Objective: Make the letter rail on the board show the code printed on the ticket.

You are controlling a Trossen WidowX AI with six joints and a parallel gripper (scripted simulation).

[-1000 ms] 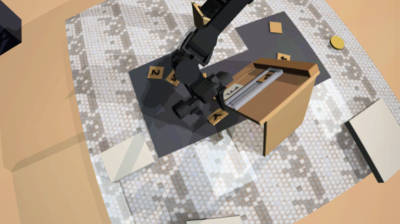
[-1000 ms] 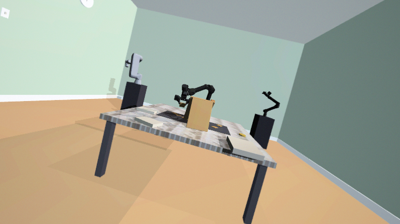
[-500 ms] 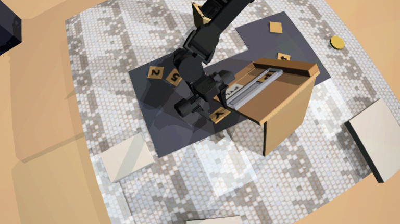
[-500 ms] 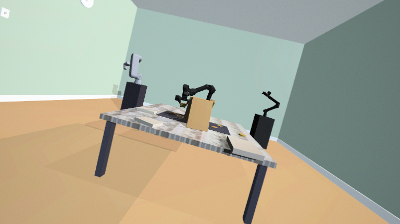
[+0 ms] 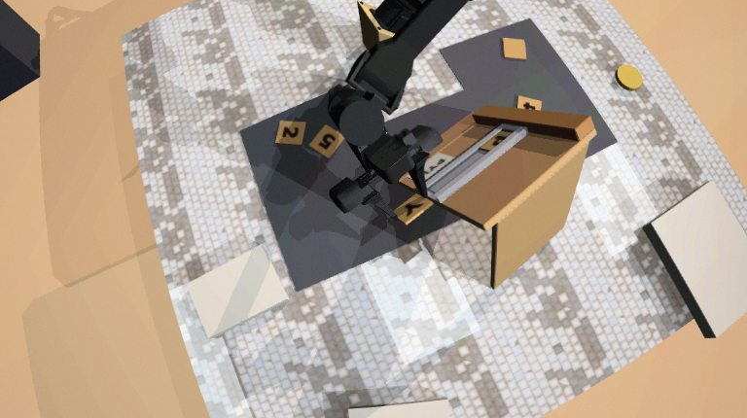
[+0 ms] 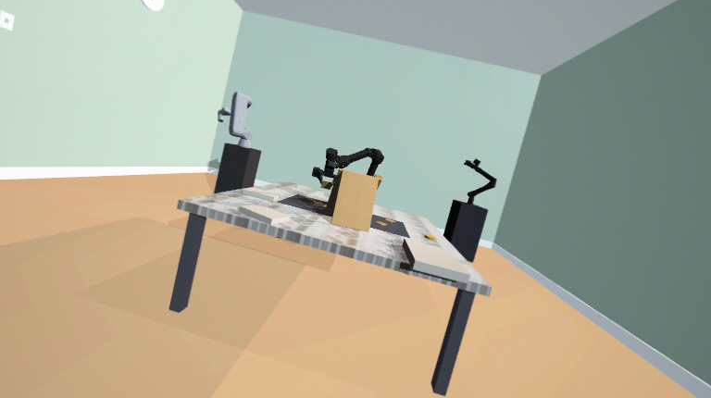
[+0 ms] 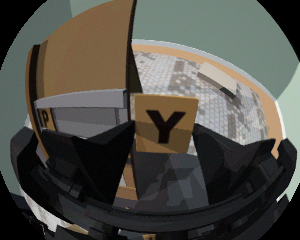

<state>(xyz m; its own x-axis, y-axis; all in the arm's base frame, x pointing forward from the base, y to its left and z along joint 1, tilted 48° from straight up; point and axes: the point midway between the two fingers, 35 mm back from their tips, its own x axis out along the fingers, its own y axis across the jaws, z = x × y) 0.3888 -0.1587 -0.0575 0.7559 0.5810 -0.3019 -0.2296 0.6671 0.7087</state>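
My gripper [image 5: 405, 199] [image 7: 165, 126] is shut on a tan tile marked Y [image 5: 413, 208] [image 7: 165, 123]. It holds the tile in the air just off the open lower-left end of the grey letter rail [image 5: 478, 160] [image 7: 90, 116]. The rail runs along the sloped top of the wooden board [image 5: 528, 182] [image 6: 356, 200] [image 7: 90, 47]. One tile [image 5: 497, 140] sits in the rail near its far end. The white ticket [image 5: 441, 162] lies on the board beside the rail, partly hidden by my fingers. Loose tiles 2 [image 5: 291, 132] and 5 [image 5: 326, 140] lie on the dark mat [image 5: 308, 248].
A tile marked 4 [image 5: 528, 103] and a blank tile [image 5: 514, 48] lie on the mat behind the board. A yellow disc [image 5: 628, 77] lies at the far right. Cream slabs lie at the front left [image 5: 236, 290] and right [image 5: 702, 254]. Other arms stand on black pedestals [image 6: 238, 166] [image 6: 465, 229] off the table.
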